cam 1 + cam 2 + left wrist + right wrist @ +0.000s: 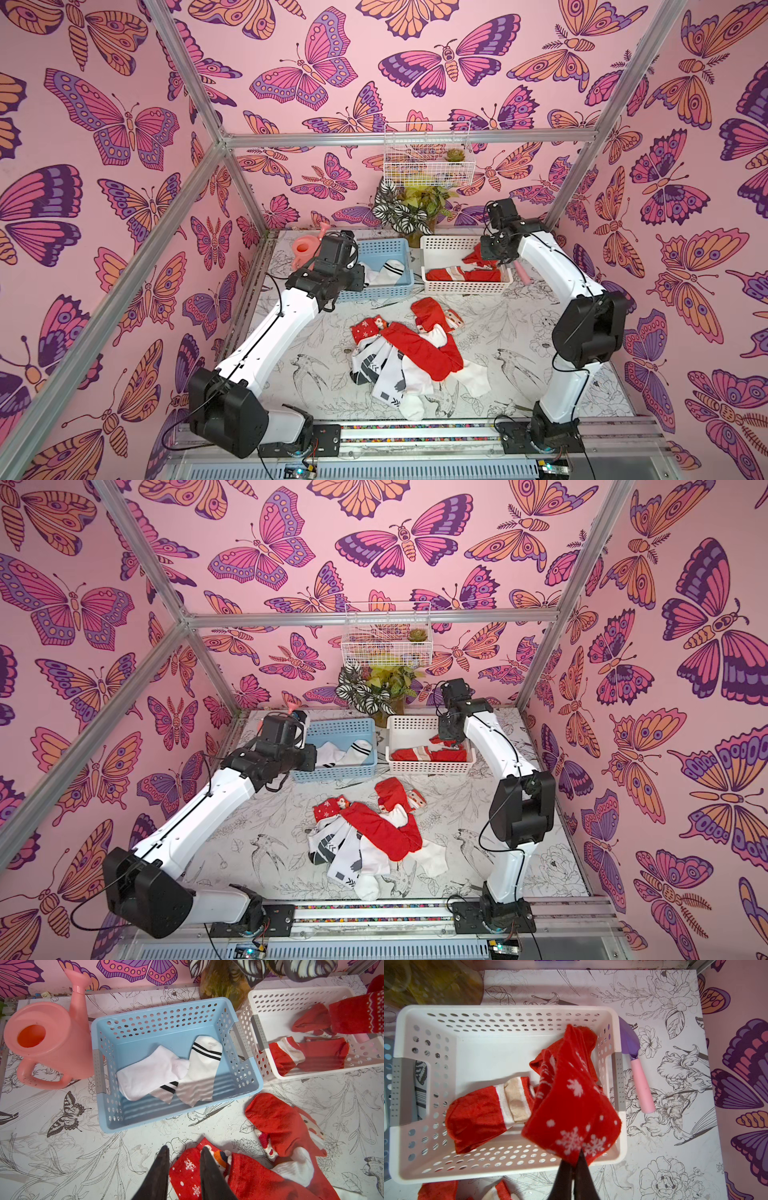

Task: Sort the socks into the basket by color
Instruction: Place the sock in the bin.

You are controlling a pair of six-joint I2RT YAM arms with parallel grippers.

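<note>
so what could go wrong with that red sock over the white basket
The right gripper holds the snowflake sock above the rim of the white basket; released here, it might drape over the edge. In the pile, a long red sock lies across white socks; one grab could lift both.

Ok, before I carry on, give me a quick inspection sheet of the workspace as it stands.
Surface: floral-print table, no spills seen.
Job's things: white socks in the blue basket; red socks in the white basket; mixed pile of red and white socks loose on the table.
Clutter: pink watering can, trowel, potted plant.
Tools: left tool open, empty, near the blue basket; right tool shut on a red snowflake sock over the white basket.
Cables: black cables along the arms, clear of the socks.
Surroundings: butterfly walls, wire basket hung at the back.
</note>
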